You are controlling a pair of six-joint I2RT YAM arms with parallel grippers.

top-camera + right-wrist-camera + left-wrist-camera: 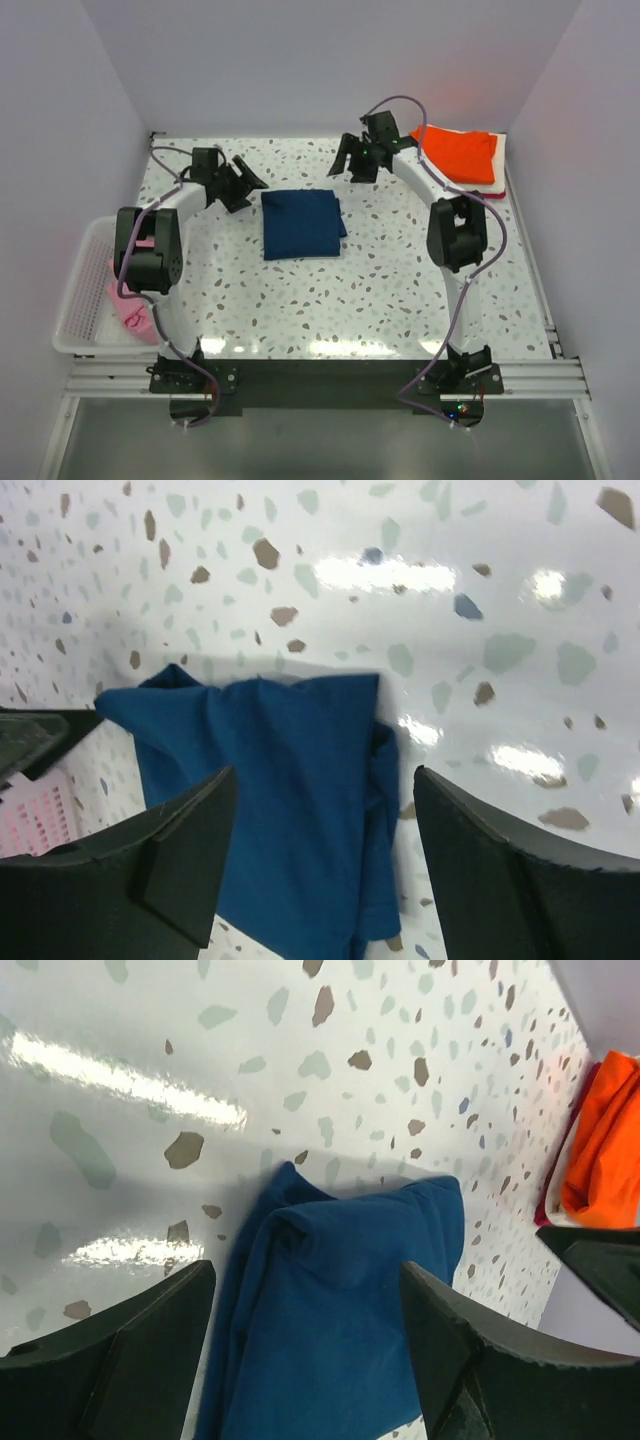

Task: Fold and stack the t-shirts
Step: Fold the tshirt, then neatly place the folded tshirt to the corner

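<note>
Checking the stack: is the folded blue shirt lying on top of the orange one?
No, the blue shirt lies alone on the table, well apart from the orange shirt in the far right corner.

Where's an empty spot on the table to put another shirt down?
Bare: the speckled table between the navy shirt and its near edge. Crowded: far right corner, with the orange shirt; left edge, with the basket holding a pink shirt.
</note>
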